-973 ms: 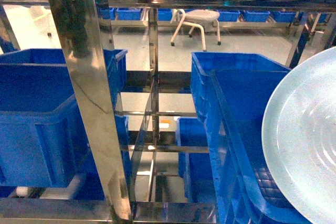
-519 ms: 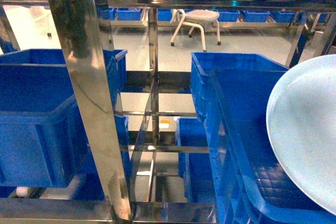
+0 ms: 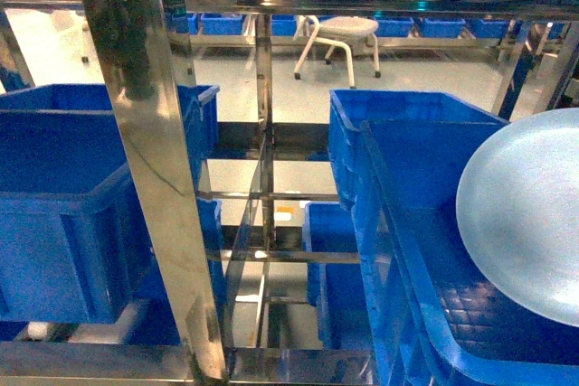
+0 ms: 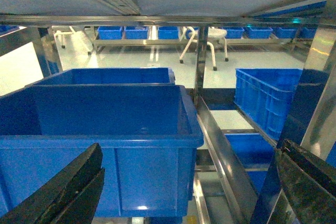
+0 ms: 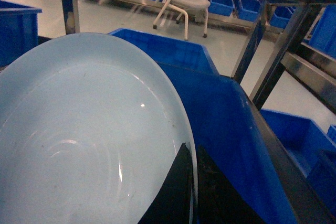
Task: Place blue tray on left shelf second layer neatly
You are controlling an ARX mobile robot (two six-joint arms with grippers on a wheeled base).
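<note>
A: Where's the blue tray [image 3: 529,214]?
B: Right edge of the head frame, tilted, above the big crate [image 3: 425,250]. My right gripper [image 5: 190,182] is clenched on its rim, I think so it clears the crate wall.
A: Left gripper [image 4: 184,182]?
B: Fingers spread, holding nothing, low in its wrist frame facing another crate [image 4: 100,145].
A: Shelf?
B: Steel rack upright [image 3: 149,160] at left centre; I'd judge the tray isn't there yet.

floor [image 3: 425,79]: pale, glossy, light glare | stool [image 3: 342,35]: white, splayed legs, far ahead of the grippers | bins [image 3: 222,23]: blue, in a row on a low rack behind the stool
</note>
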